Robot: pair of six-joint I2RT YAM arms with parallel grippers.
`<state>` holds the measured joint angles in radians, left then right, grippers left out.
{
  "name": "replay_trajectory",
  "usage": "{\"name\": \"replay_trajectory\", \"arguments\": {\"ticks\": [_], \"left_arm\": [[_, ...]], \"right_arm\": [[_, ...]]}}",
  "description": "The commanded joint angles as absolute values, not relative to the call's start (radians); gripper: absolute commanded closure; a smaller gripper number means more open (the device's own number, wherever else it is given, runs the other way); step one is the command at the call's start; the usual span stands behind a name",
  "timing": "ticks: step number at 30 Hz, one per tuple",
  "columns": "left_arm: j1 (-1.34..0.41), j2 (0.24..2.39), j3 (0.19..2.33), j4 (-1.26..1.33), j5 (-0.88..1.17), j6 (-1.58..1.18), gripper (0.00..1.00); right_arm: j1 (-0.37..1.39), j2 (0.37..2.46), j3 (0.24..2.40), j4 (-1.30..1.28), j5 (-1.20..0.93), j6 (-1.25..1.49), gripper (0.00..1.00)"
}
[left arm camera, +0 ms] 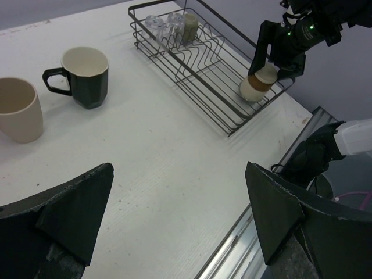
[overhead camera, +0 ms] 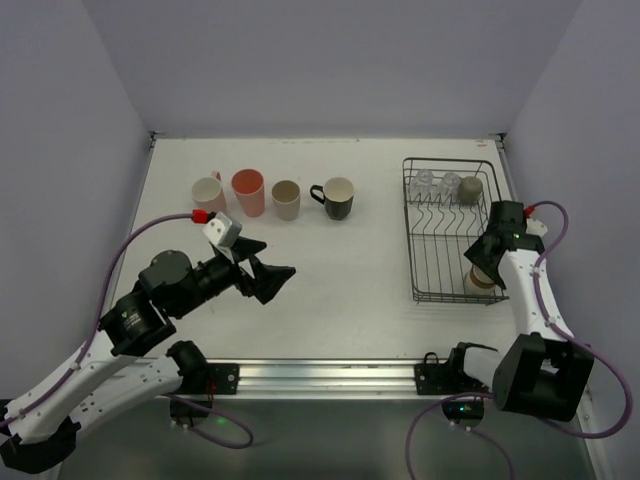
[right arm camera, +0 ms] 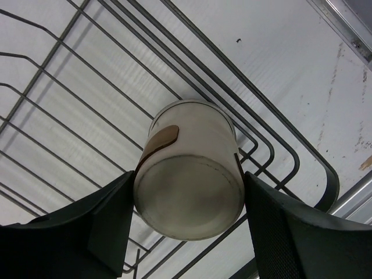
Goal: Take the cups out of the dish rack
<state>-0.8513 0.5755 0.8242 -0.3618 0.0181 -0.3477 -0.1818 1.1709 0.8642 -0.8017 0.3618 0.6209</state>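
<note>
The dish rack [overhead camera: 412, 230] stands at the right of the table. A cream cup with a brown band [right arm camera: 189, 174] sits upside down in its near right corner, and my right gripper [right arm camera: 189, 203] is shut on it, a finger against each side. At the rack's far end are two clear glasses [overhead camera: 437, 183] and an olive-grey mug [overhead camera: 470, 188]. On the table stand a pale pink mug [overhead camera: 208, 193], a salmon tumbler [overhead camera: 248, 192], a beige cup [overhead camera: 286, 199] and a black mug [overhead camera: 337, 198]. My left gripper [overhead camera: 268, 272] hangs open over the table, holding nothing.
The table's front edge with its metal rail [overhead camera: 330, 372] runs along the side nearest me. Grey walls close in the table at the back and on both sides. The rack's upright tines [left arm camera: 192, 55] stand between the held cup and the far cups.
</note>
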Motion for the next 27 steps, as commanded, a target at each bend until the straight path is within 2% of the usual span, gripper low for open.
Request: {"name": "replay_trajectory", "arguments": {"ticks": [1, 8, 13, 19, 21, 27], "left_arm": [[-0.836, 0.600, 0.824, -0.359, 0.006, -0.330, 0.00], [-0.810, 0.678, 0.821, -0.327, 0.072, -0.373, 0.00], [-0.810, 0.758, 0.782, -0.192, 0.173, -0.443, 0.00], [-0.810, 0.909, 0.753, 0.104, 0.362, -0.560, 0.11], [-0.810, 0.965, 0.749, 0.213, 0.400, -0.615, 0.13], [-0.810, 1.100, 0.796, 0.339, 0.434, -0.683, 0.18]], "right_arm": [[-0.184, 1.098, 0.879, -0.767, 0.351, 0.609, 0.56], [-0.178, 0.983, 0.884, -0.674, 0.207, 0.594, 0.62], [-0.150, 0.849, 0.873, -0.579, -0.036, 0.598, 0.66], [-0.046, 0.715, 0.784, -0.315, -0.447, 0.718, 0.65], [0.042, 0.693, 0.752, -0.215, -0.492, 0.745, 0.65], [0.143, 0.672, 0.629, 0.113, -0.741, 0.908, 0.64]]}}
